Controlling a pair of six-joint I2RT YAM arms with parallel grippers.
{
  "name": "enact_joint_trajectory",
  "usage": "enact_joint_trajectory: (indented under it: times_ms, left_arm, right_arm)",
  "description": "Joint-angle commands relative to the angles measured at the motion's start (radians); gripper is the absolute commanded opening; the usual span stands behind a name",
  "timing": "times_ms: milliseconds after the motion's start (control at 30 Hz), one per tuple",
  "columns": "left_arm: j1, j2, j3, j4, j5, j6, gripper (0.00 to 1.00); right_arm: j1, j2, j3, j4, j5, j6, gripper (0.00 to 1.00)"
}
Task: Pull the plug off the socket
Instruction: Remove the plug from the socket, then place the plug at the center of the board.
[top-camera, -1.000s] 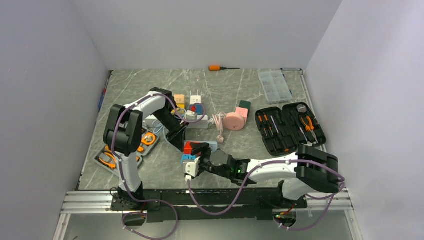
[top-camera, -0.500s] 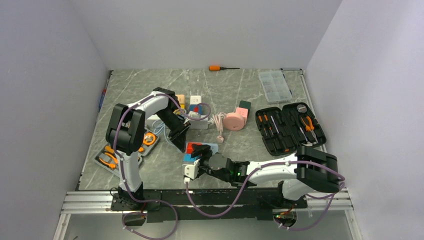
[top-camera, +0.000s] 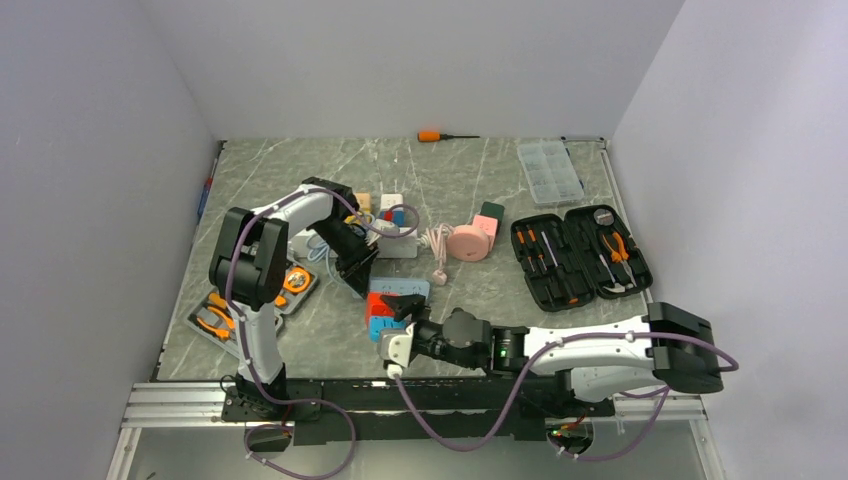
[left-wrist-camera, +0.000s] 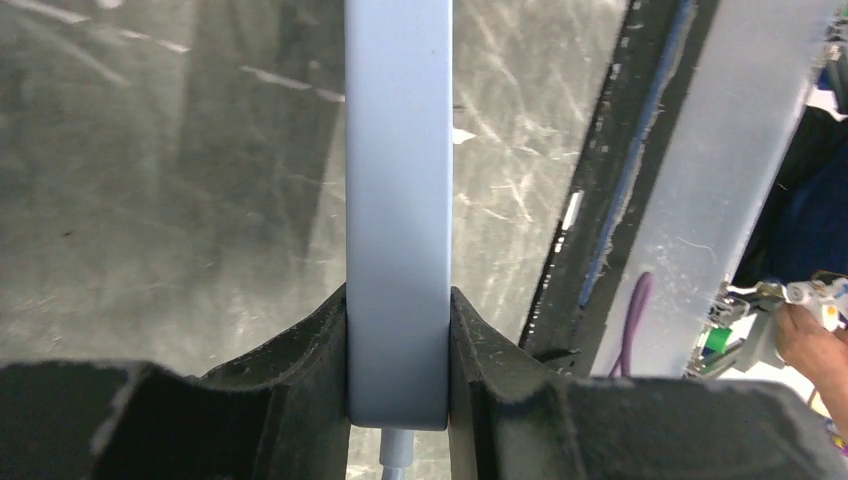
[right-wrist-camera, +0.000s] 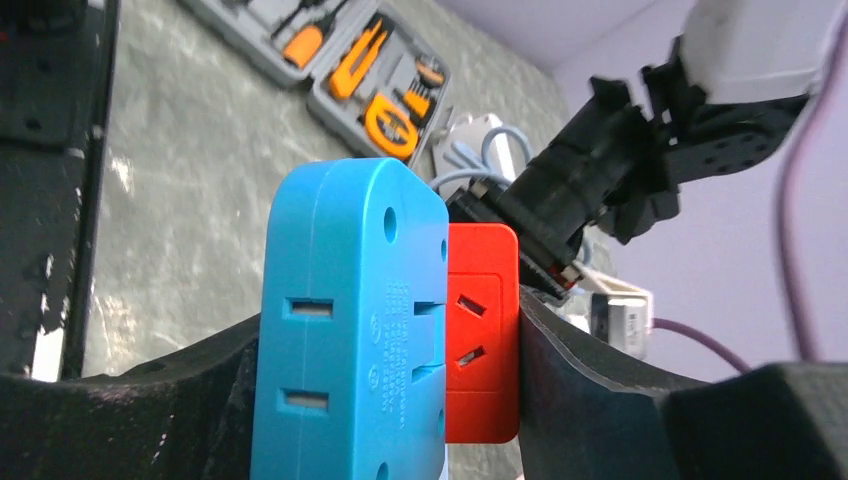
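Note:
The socket (left-wrist-camera: 398, 200) is a long light-blue strip with a light-blue cord at its near end. My left gripper (left-wrist-camera: 398, 330) is shut on its two narrow sides. In the top view that gripper (top-camera: 358, 268) sits left of centre, and the strip is mostly in view behind the plugs. A blue plug block (right-wrist-camera: 345, 320) and a red one (right-wrist-camera: 482, 330) stand side by side. My right gripper (right-wrist-camera: 385, 330) is shut across both, one finger on each outer face. From above they show at the blue and red plug (top-camera: 385, 305), by the right gripper (top-camera: 400, 330). The joint between plug and strip is hidden.
The light-blue strip (top-camera: 410, 288) is beside the plugs. Behind are a white block with coloured adapters (top-camera: 393, 240), a pink round reel (top-camera: 465, 243), an open black tool case (top-camera: 578, 255), a clear box (top-camera: 550, 170) and an orange screwdriver (top-camera: 432, 135). A grey tool tray (top-camera: 222, 318) lies left.
The right arm has swung its elbow out to the right and drawn its gripper with the plugs slightly right and toward the near edge. The left gripper keeps its hold and has barely shifted.

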Motion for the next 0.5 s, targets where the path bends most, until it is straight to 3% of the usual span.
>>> enact_joint_trajectory:
  times_ms: [0, 267, 367, 467]
  left_arm:
    - [0.003, -0.016, -0.004, 0.057, -0.042, -0.064, 0.0]
    - [0.003, -0.036, 0.004, 0.043, -0.035, -0.049, 0.0]
    - [-0.001, -0.047, -0.004, 0.042, -0.036, -0.05, 0.0]
    - [-0.017, -0.07, -0.033, 0.072, -0.052, -0.063, 0.0]
  right_arm:
    - [0.005, -0.075, 0.043, 0.042, -0.036, 0.05, 0.0]
    - [-0.016, -0.151, -0.022, -0.073, 0.104, 0.249, 0.0]
    - [-0.103, -0.169, -0.023, -0.19, 0.226, 0.505, 0.0]
    - [-0.263, -0.195, -0.017, -0.364, 0.237, 0.855, 0.0]
